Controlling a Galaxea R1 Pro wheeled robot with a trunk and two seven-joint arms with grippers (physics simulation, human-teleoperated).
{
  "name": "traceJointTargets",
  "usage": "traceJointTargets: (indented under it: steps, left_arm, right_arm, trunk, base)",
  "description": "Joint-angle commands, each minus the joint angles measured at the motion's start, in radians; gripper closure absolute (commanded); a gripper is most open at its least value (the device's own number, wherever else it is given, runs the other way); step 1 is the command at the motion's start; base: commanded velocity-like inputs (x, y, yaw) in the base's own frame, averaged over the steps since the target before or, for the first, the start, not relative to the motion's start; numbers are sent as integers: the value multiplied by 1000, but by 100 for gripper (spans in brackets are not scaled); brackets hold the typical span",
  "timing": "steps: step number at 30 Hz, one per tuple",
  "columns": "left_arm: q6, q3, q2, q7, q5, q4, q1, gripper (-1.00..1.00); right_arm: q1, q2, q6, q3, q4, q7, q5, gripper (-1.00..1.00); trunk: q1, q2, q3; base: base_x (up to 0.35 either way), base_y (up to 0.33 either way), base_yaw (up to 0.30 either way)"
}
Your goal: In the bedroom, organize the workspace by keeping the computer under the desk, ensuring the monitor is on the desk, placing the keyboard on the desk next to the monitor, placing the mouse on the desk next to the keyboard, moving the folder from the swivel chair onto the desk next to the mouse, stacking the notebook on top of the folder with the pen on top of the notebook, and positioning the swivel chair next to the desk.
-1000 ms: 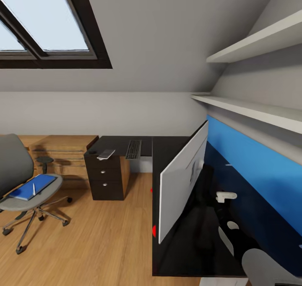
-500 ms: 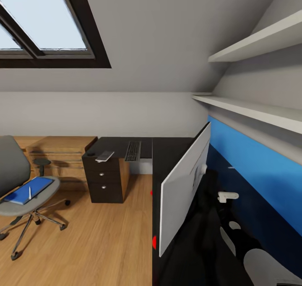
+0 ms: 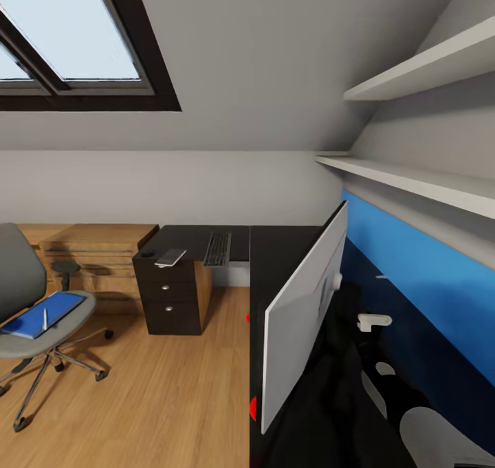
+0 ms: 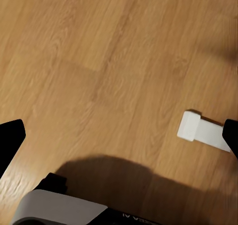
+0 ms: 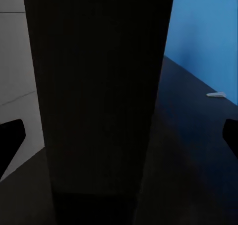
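- here, nearest, the right gripper [image 5: 121, 136] has its jaws spread wide around the dark monitor [image 3: 302, 310], which stands edge-on on the black table [image 3: 278, 248].
- the left gripper [image 4: 121, 140], jaws spread and empty, hangs over the wood floor [image 4: 99, 61].
- further off, the blue folder [image 3: 41, 315] with the pen [image 3: 45, 318] lies on the swivel chair [image 3: 27, 317].
- farthest, the keyboard [image 3: 218, 248] and notebook [image 3: 170, 257] lie on the table's far wing.
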Motion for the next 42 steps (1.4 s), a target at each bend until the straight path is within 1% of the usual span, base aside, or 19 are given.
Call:
traceJointTargets:
  steps: [1, 13, 14, 42]
  left_arm:
    - [4, -3, 0, 7, 3, -2, -1, -100]
    - [4, -3, 0, 7, 3, -1, -1, -100]
    - [4, -3, 0, 7, 3, 0, -1, -100]
    - [4, -3, 1, 7, 3, 0, -1, -100]
  right_arm:
    - [-1, 0, -3, 0, 1, -1, -2, -100]
    - [-1, 0, -3, 0, 1, -1, -2, -100]
    - [-1, 0, -3, 0, 1, -1, -2, 100]
    - [-1, -1, -5, 3, -2, 5, 0, 100]
  trunk:
    - [0, -1, -1]
    - [0, -1, -1]
    - [0, -1, -1]
    - [0, -1, -1]
  base:
    - [125, 0, 0]
    - [25, 0, 0]
    - [1, 0, 0]
    - [0, 0, 0]
